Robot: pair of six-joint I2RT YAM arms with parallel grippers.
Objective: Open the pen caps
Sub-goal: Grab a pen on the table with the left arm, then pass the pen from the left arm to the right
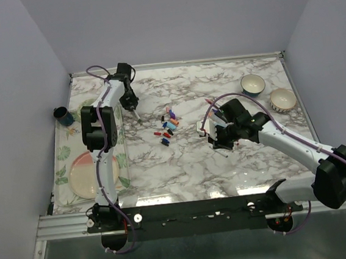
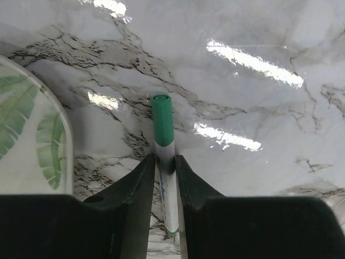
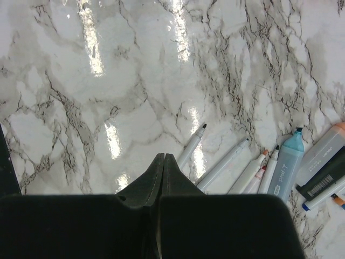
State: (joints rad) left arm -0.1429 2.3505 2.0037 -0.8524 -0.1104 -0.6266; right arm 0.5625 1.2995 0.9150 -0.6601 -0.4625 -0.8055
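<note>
Marble tabletop (image 2: 259,43); left gripper (image 2: 165,161) closes around pen (image 2: 169,199), green cap (image 2: 162,120) protruding just ahead.

Glossy marble-look tabletop (image 2: 242,43) under a smooth green plastic cap (image 2: 162,121).

White-shelled left arm (image 1: 106,172) and right arm (image 1: 291,142), black joints; purple cables (image 1: 95,68) trailing behind matte-black wedge fingers (image 2: 135,191).

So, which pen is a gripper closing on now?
The green-capped pen, between the fingers of the left gripper, which is closing on its white body. The other pens lie loose on the table, beside the shut right gripper.
</note>
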